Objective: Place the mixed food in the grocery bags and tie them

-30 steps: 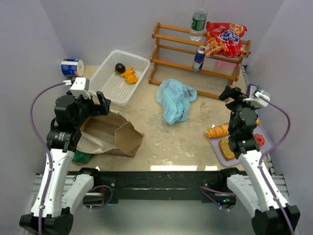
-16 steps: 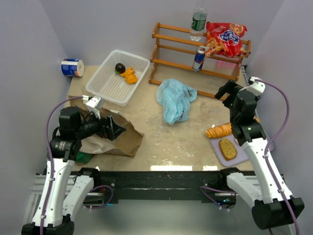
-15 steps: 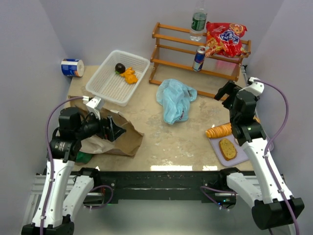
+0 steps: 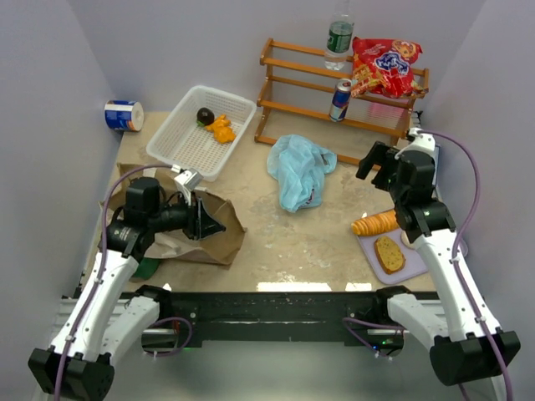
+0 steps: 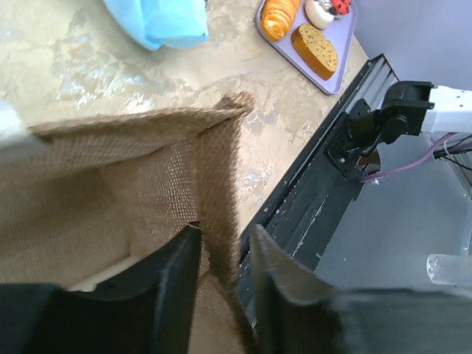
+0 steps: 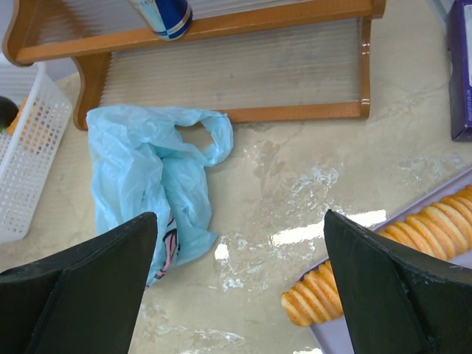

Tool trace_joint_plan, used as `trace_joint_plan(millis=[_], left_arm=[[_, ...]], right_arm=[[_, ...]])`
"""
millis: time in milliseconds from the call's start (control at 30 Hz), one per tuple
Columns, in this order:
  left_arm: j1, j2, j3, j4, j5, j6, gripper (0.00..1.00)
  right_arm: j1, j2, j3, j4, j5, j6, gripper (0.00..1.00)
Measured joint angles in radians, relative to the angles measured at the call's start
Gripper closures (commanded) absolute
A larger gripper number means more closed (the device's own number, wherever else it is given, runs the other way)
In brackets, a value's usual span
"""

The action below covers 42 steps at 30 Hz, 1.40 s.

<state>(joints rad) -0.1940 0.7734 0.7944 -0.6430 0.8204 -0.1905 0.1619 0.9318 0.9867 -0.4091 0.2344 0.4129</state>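
Lilac walls (image 4: 209, 42) surround the beige tabletop (image 4: 334, 242) and brown paper bag (image 4: 219, 242).

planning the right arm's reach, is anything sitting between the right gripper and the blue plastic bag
Nothing visible does. The right gripper is open and faces the blue plastic bag across bare tabletop. The wooden rack stands behind the bag, and the long bread lies off to the side.

Brown paper bag (image 4: 226, 242): creased, slumped, mouth edge pinched between left gripper (image 5: 225, 232) fingers. Light blue plastic bag (image 6: 158, 188): crumpled flat, just ahead of the wide-open right gripper (image 6: 240, 217). Bread slice on the lilac tray; bottle (image 4: 338, 38), crisp packet (image 4: 384, 65), soda can (image 4: 340, 98) beyond.
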Motion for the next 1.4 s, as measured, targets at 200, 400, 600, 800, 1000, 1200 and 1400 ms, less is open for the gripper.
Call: trace_joint_plan(millis=[200,400,600,800,1000,1200,1400], left_arm=[[-0.124,0.117,-0.002,0.215,0.001,-0.073,0.89],[-0.358,0.319,0.056,0.41,-0.102,-0.16,0.93],[-0.525,0.571,0.163,0.644,-0.198,-0.264,0.94],[-0.615,0.825,0.375,0.742,-0.251,-0.294,0.51],[-0.618,0.87,0.496,0.676,-0.339,-0.23,0.19],[-0.591,0.759,0.515,0.486,-0.478,-0.114,0.08],[-0.422,0.488,0.392,0.382,-0.552,-0.058,0.04]], right_arm=[[0.0,0.048,0.016,-0.025,-0.129,-0.012,0.01],[0.012,0.065,0.029,-0.024,-0.254,0.002,0.02],[0.027,0.033,0.019,-0.006,-0.323,0.021,0.01],[0.028,0.023,0.019,-0.019,-0.344,0.021,0.01],[0.028,-0.042,0.02,-0.056,-0.359,0.025,0.01],[0.028,-0.076,0.02,-0.059,-0.406,0.032,0.01],[0.133,-0.054,0.02,-0.06,-0.431,0.042,0.02]])
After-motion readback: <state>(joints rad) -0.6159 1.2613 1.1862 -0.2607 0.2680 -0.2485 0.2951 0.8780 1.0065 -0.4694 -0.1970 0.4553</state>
